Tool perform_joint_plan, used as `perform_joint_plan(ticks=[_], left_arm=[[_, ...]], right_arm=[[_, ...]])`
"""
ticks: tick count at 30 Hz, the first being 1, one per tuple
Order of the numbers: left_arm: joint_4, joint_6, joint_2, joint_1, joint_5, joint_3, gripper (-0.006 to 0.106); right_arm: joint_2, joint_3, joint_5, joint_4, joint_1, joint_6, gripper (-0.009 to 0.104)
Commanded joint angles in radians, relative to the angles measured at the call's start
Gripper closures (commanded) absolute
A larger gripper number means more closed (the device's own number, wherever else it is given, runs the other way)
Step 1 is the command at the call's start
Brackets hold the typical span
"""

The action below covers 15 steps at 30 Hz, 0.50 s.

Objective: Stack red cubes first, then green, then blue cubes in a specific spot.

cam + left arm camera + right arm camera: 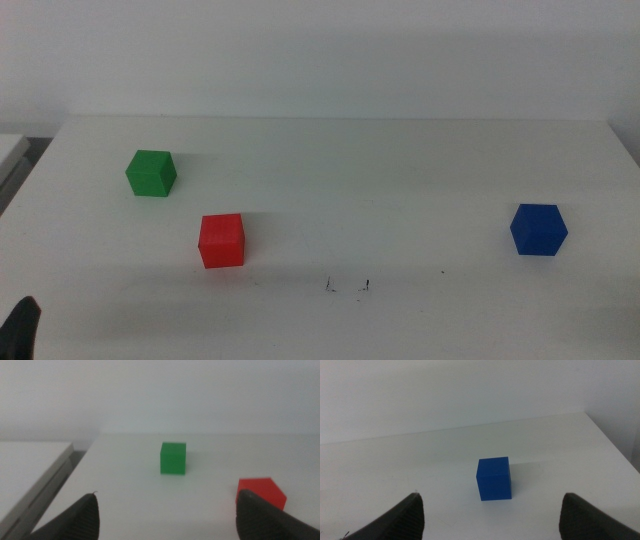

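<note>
**A:** Quick rundown of where the cubes are sat — red cube [221, 241] is found left of centre on the table [400, 160], green cube [151, 173] a bit further back and to its left, the two near each other but not touching. Blue cube [538, 229] is parked well apart on the right side. Nothing is stacked.

**B:** And the spot?

**A:** The scribble marks [347, 287] can be made out near the front edge, between red and blue, closer to red. No cube is placed on them.

**B:** Grippers?

**A:** Left gripper [165, 510] is held raised at the front left with jaws spread wide — green is seen ahead of it, red just off one jaw. Right gripper [492, 510] is likewise spread apart, nothing gripped, with blue lined up straight ahead between the jaws.
</note>
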Motion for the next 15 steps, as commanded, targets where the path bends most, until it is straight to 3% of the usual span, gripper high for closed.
perform_joint_plan(ticks=[1,6,12,15], left_arm=[[-0.003,-0.002,0.069,-0.002,0.008,-0.051,0.007],[-0.013,0.052,0.471,0.0,0.167,-0.331,0.007],[-0.176,0.052,0.907,-0.012,0.443,-0.697,0.007],[-0.176,-0.039,1.099,-0.066,0.547,-0.856,0.007]], right_arm=[[-0.005,0.004,-0.007,-0.01,-0.004,-0.004,0.007],[-0.005,0.004,-0.007,-0.01,-0.004,-0.004,0.007],[-0.005,0.004,-0.007,-0.01,-0.004,-0.004,0.007],[-0.005,0.004,-0.007,-0.01,-0.004,-0.004,0.007]])
